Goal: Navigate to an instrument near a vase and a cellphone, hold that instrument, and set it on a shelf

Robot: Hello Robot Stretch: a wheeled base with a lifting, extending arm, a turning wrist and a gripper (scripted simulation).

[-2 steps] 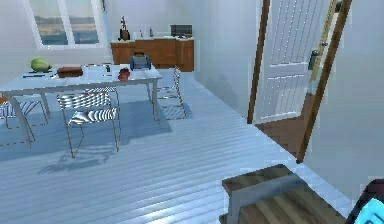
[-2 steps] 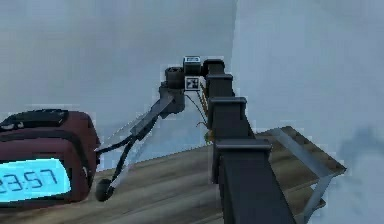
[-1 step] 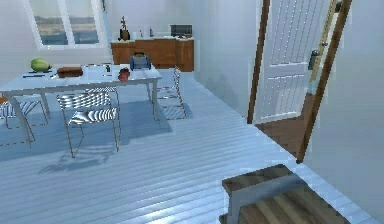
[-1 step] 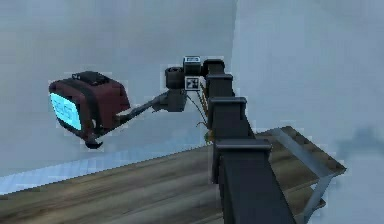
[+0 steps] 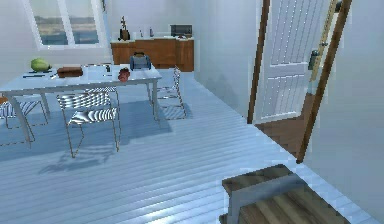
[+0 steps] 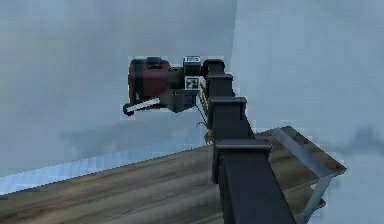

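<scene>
Table point(image 5: 95, 79): pale top, at the forward view's left. On it: a green round thing point(image 5: 40, 64) at the far left; a brown flat box point(image 5: 70, 71) just beside it; a small red thing point(image 5: 124, 73) near the right end.

Counter point(image 5: 150, 52): brown, against the back wall. On it: a dark upright figure point(image 5: 124, 28) at the left end and a dark box point(image 5: 181, 31) at the right end.

Floor point(image 5: 170, 160): pale planks. On it: the table; wire chairs at the table's front point(image 5: 92, 108) and right end point(image 5: 172, 85).

Wooden top point(image 5: 285, 200): low, at the forward view's bottom edge.

Board point(image 6: 120, 190): wood-grained, arm side view's bottom, with a pale metal frame point(image 6: 322, 180) at its right corner.
</scene>
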